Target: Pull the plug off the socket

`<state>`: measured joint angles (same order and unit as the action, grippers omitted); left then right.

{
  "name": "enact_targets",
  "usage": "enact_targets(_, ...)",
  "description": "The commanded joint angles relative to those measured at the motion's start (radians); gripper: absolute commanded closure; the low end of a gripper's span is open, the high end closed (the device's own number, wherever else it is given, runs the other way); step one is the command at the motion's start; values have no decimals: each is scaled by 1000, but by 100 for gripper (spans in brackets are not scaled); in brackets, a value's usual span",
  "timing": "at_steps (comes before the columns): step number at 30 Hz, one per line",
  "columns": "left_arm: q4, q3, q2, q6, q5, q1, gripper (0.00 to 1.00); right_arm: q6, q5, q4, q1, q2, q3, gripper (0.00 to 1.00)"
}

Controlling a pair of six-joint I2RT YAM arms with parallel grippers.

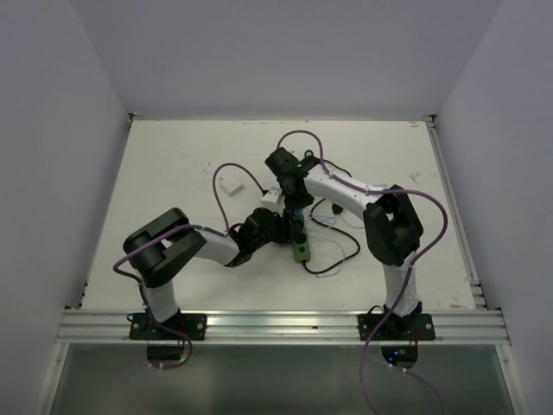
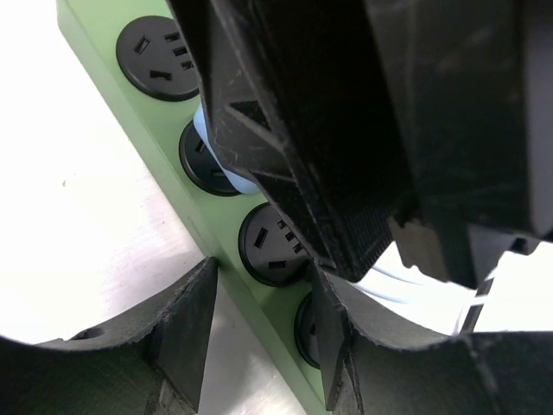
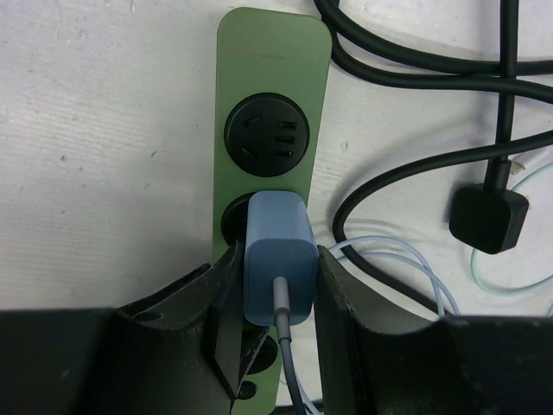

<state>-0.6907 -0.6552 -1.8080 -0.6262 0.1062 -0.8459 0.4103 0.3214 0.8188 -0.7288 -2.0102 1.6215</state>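
The socket, a long green power strip (image 3: 272,52) with round black outlets, lies mid-table (image 1: 301,251). A blue plug (image 3: 276,251) with a grey cable sits in its second outlet. My right gripper (image 3: 276,277) is shut on the plug, one finger pressed to each side; it also shows in the top view (image 1: 294,201). My left gripper (image 2: 263,277) straddles the strip (image 2: 160,117) lower down, fingertips at its two edges, and also shows in the top view (image 1: 292,232). A sliver of the plug (image 2: 203,130) shows under the right gripper's black body.
Black cords (image 3: 415,69) and a loose black plug (image 3: 488,216) lie right of the strip, with thin pale-blue cables (image 3: 415,259). A small white box (image 1: 230,184) lies left of the strip's far end.
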Motion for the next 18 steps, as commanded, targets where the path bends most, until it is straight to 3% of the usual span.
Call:
enact_targets(1,281,-1,-90,69,61,1,51,-80,127,68,-50,21,89,100)
enact_targets(10,321,-41,-131,71,66,-4,58,-93,105,72,-52,27,71,100)
enact_targets(18,318,-34,-129,66,73,-4,60,-19,-270,-164,81,161,-176,100)
